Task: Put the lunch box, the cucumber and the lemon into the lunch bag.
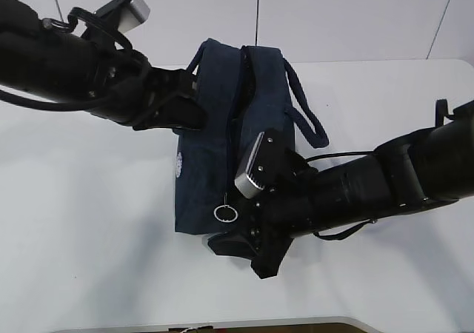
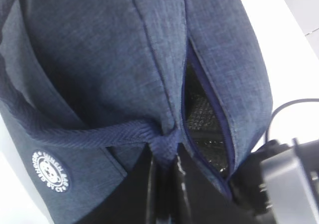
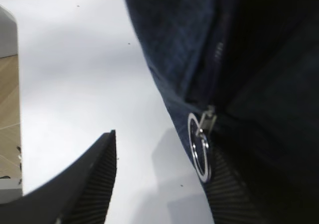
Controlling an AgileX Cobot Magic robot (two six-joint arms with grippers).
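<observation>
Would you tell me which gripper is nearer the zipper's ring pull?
Right. The right gripper straddles the ring pull; the left gripper pinches a handle at the bag's far end.

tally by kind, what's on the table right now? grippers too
Lunch bag: 1
Handle loops on it: 2
Zipper ring pull: 1
Grippers: 2, left gripper and right gripper
Lunch box, cucumber, lemon: 0 in view
Total: 6

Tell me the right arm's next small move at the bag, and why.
Probably close the right gripper on the ring pull. Its jaws stand open with the ring just inside the right-hand one, the bag shows only a narrow zipper gap, and the left gripper is shut on a handle, steadying it.
</observation>
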